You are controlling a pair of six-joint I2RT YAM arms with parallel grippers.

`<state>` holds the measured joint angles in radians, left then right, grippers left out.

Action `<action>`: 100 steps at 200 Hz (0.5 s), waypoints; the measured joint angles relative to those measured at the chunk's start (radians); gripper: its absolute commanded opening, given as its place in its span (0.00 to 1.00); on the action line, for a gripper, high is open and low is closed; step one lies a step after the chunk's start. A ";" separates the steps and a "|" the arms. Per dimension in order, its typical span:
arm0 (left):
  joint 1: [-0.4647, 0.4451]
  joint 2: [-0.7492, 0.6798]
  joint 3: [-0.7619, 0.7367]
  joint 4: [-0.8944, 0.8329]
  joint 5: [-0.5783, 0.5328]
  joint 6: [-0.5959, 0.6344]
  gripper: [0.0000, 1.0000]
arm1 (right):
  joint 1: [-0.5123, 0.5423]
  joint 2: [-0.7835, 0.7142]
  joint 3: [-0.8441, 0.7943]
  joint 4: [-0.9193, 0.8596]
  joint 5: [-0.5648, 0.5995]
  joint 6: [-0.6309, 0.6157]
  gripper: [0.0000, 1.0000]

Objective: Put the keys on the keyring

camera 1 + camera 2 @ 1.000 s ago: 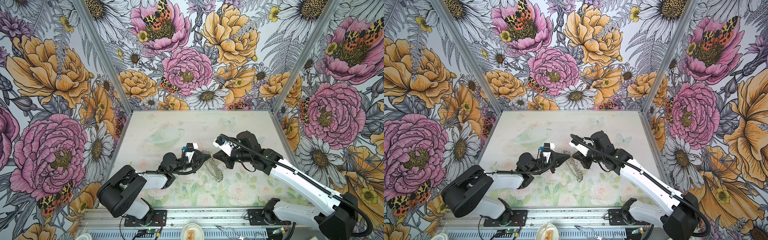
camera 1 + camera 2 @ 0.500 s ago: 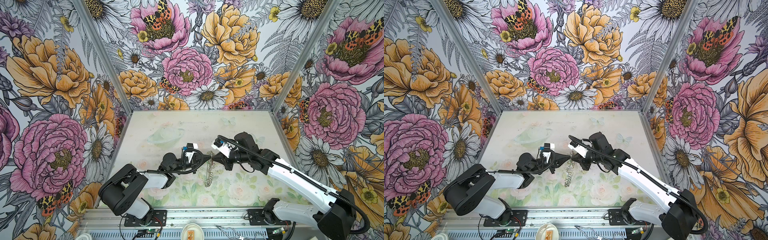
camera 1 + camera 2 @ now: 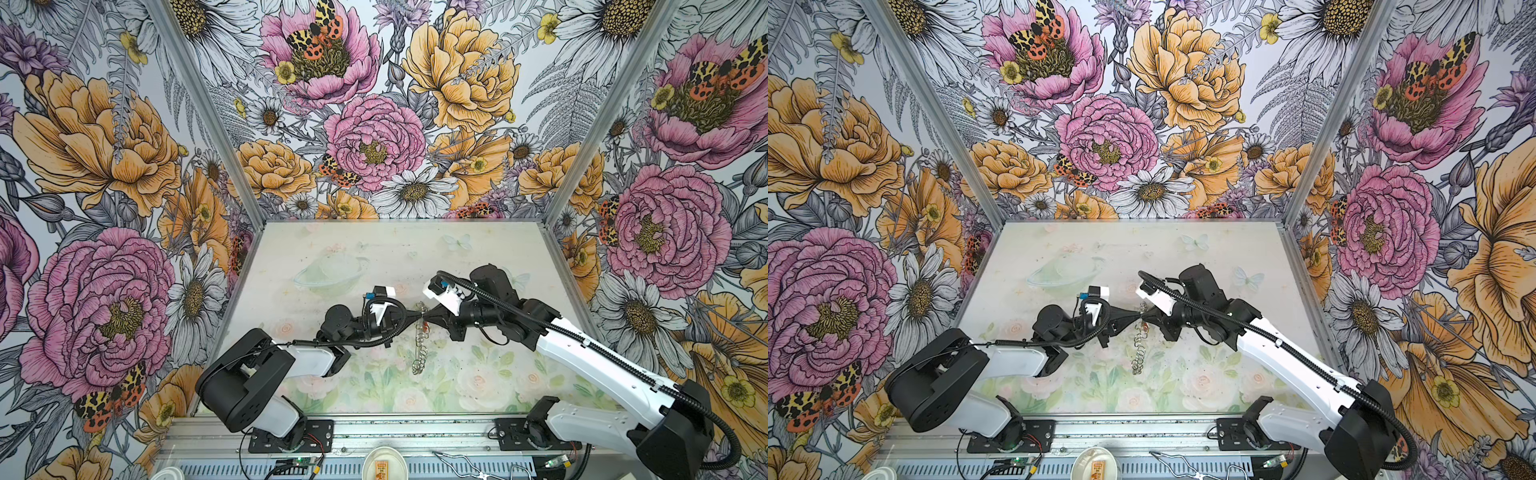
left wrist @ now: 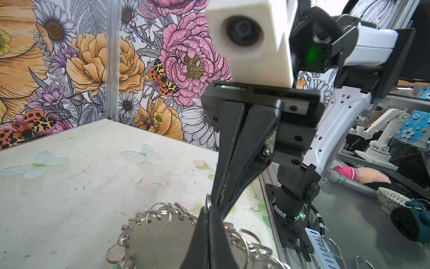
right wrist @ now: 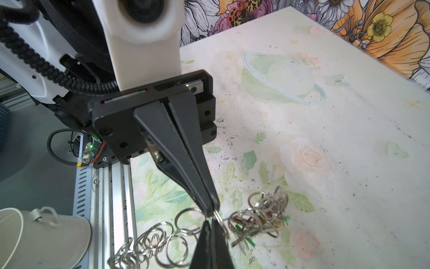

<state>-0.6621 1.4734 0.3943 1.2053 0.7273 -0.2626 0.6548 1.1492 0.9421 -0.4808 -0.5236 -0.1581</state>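
Grey-brown metal, flat and wide, makes up the keyring, and its outer edge is fringed with many small silver split rings. The keys are bunched among those rings, with green and dark red head covers showing.

In both top views the keyring sits just below the middle of the frame. It is turned edge-on there, so it looks like a thin silver string of loops running down the picture from the point where the two tools meet. Whether its far end touches the counter I cannot tell.

The left tool is closed and pinches one split ring at the keyring's edge. The right tool is closed too, its tip pressed against that same ring and against the left tip. The pictures do not show whether it actually clamps the ring.

A white dish sits at the bottom edge of the top views, in front of the rail and off the counter. It holds a small orange and white item too small to name. The right wrist view shows a white pail with a wire handle beside the rail, but not what is inside it.

Only the left wrist view shows the keyring's broad flat face. Only the right wrist view shows the keys' green covers. In the top views a single red speck is all that marks the keys.
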 measured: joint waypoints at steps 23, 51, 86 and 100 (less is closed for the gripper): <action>0.012 -0.032 0.000 -0.030 0.003 0.010 0.00 | 0.000 -0.002 0.000 0.000 0.003 0.000 0.05; 0.024 -0.061 -0.002 -0.039 0.003 0.011 0.00 | 0.000 -0.004 -0.001 0.000 0.003 -0.009 0.15; 0.030 -0.079 -0.011 -0.057 0.027 0.012 0.00 | -0.002 -0.015 -0.005 0.000 -0.006 -0.020 0.18; 0.030 -0.083 -0.013 -0.064 0.042 0.012 0.00 | -0.002 -0.021 -0.005 0.000 -0.015 -0.026 0.18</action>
<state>-0.6323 1.3907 0.3813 1.1412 0.7689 -0.2508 0.6529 1.1286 0.9375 -0.4805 -0.5385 -0.1841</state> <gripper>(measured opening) 0.049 0.179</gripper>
